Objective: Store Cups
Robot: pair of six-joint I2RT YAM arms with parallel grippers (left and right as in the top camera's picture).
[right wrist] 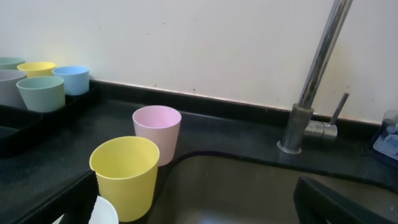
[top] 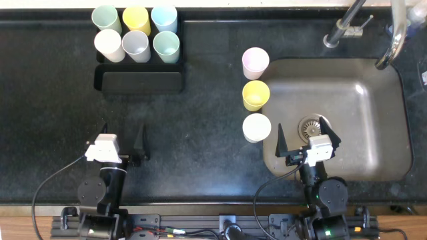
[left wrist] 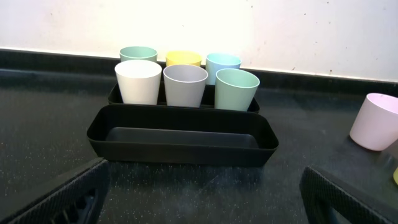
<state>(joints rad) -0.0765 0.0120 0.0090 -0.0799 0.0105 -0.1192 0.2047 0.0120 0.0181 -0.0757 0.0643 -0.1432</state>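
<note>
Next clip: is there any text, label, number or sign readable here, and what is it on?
No text can be read.
Blue-and-white container beside the faucet: it carries print, too blurred to read.
Cups, black tray, sink: no print visible.

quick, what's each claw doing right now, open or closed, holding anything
left claw: open, holding nothing
right claw: open, holding nothing
</note>
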